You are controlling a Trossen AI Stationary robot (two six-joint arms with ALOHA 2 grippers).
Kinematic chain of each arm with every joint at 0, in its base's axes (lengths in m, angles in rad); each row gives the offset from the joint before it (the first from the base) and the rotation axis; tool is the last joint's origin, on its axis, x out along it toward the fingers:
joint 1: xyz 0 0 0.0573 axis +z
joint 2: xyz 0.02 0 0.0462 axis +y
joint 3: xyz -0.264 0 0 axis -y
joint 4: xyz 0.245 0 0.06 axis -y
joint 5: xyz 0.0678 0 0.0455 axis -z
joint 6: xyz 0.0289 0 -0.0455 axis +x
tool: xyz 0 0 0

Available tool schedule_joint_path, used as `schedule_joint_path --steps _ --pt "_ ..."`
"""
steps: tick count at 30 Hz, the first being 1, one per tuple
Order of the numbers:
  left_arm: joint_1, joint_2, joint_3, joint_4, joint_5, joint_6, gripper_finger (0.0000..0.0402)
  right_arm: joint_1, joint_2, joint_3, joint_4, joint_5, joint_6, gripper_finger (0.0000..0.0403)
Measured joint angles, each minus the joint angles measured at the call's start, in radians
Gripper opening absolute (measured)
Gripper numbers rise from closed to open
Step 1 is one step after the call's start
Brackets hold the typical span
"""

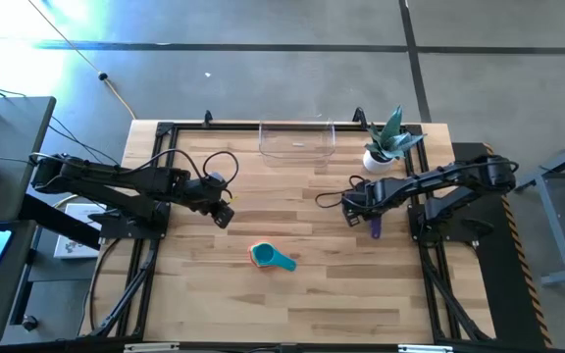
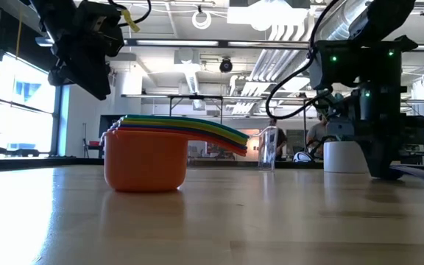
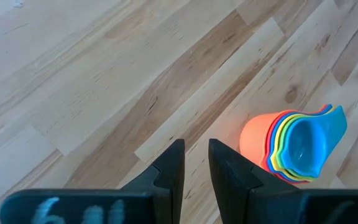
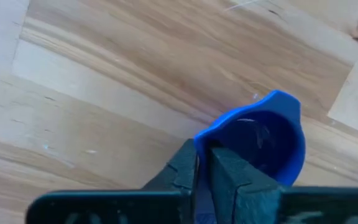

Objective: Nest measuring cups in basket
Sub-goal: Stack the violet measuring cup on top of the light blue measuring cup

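A nested stack of measuring cups [image 1: 271, 257], orange outermost and teal-blue innermost, stands on its base mid-table, its handles fanned to one side [image 2: 219, 136]. The clear basket [image 1: 297, 140] sits at the far edge. A single blue-purple cup [image 4: 263, 140] rests on the table at the right, with my right gripper [image 4: 202, 165] shut on it from above. My left gripper [image 3: 196, 165] hangs open above the wood, left of the stack [image 3: 294, 146], with nothing between its fingers. My right gripper has its fingers closed at the blue-purple cup's rim edge [image 4: 205, 138], on the side nearest the wrist. The fingers point down from above. They hide the exact spot of the hold. The cup's bowl [image 4: 272, 149] faces up and sits on the table.
A white plant pot [image 1: 381, 157] with a green plant stands at the far right, close behind my right arm and beside the basket. Cables loop off both wrists. Bare wood [image 1: 312, 304] lies along the near side of the table.
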Motion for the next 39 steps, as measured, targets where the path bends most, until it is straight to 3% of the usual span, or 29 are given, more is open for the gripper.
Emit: schedule_joint_path --steps 10,24,39 --pt "-0.031 0.000 0.000 0.000 0.119 -0.088 0.0062 0.002 -0.005 0.029 -0.037 -0.035 -0.055 0.0005" --pt "-0.253 0.026 0.000 0.003 0.126 -0.226 0.0062 0.009 -0.004 0.350 -0.125 0.023 -0.279 0.0001" --pt "-0.338 0.232 0.000 0.147 0.128 -0.249 0.0062 0.099 -0.003 0.651 -0.131 0.063 -0.468 0.0001"
